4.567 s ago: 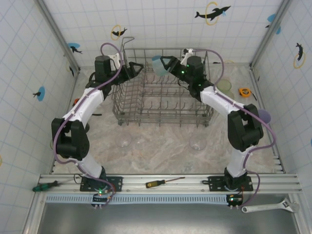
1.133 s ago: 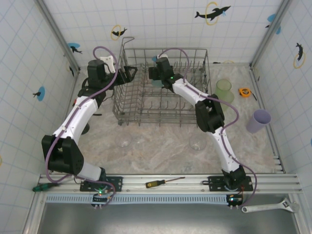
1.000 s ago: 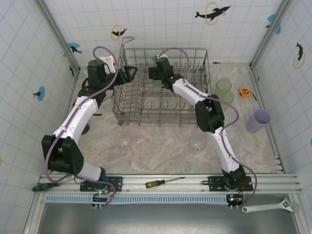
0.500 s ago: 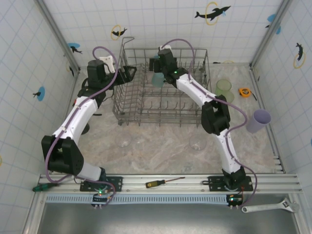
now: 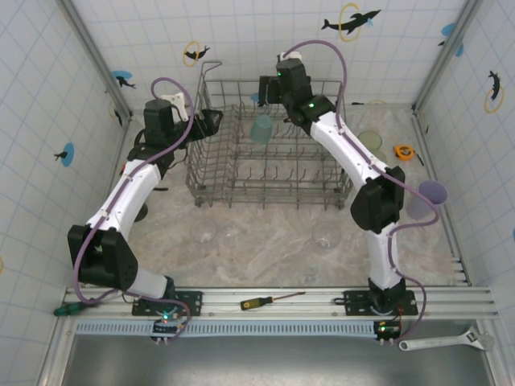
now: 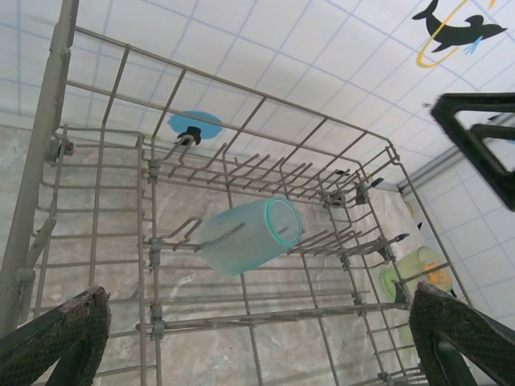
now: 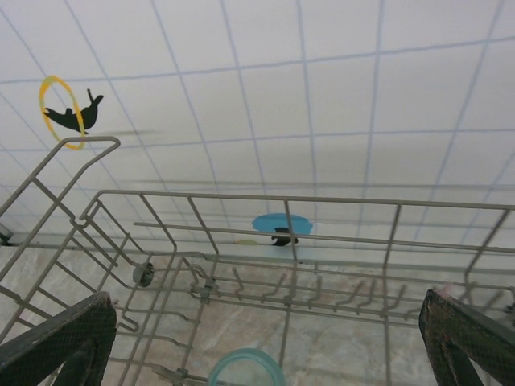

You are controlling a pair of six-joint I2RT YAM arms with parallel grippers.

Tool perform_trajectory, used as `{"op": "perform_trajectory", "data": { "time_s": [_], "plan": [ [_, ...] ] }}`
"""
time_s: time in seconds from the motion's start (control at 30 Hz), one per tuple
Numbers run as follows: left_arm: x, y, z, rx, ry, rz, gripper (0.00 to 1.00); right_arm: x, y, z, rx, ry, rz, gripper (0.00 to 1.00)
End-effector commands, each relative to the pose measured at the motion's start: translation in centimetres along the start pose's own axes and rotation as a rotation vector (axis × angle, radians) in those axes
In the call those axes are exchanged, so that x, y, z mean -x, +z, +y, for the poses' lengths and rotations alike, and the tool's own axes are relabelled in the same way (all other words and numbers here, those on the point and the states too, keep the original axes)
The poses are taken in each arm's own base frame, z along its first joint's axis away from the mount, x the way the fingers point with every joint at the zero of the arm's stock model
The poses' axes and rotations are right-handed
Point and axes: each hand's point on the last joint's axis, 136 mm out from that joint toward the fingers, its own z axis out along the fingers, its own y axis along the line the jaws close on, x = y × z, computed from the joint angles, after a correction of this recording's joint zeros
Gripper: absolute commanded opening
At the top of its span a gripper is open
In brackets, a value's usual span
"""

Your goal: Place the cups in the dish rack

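Now, teal tumbler (image 6: 249, 235) lies tilted on tines, far-middle of dish rack (image 5: 265, 195). My left gripper (image 5: 211, 121) wide, empty, at rack's far left corner; right gripper (image 5: 264, 88) wide, empty, above far edge. I judge tumbler light, thin plastic, slick, slightly squashy: pinch across wall near rim, gently.

one cup (image 5: 262, 129) lies in the dish rack (image 5: 241, 190), glasses (image 5: 326, 238) on the table (image 5: 273, 245) before it.
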Motion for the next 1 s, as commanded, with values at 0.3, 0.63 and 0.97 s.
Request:
{"op": "perform_trajectory", "data": {
  "time_s": [0.3,0.63,0.97],
  "plan": [
    [0.6,-1.0,0.1,0.030,0.035,-0.027,0.98,-1.0,-8.4,-9.4,-0.112,0.068,0.079,1.00],
    [0.5,-0.9,0.1,0.032,0.033,-0.025,0.98,-5.7,-14.7,-17.8,-0.248,0.178,0.145,1.00],
    [0.2,-0.6,0.4,0.038,0.028,-0.016,0.98,-12.0,-16.6,-23.7,-0.363,0.258,0.336,1.00]
  ]
}}
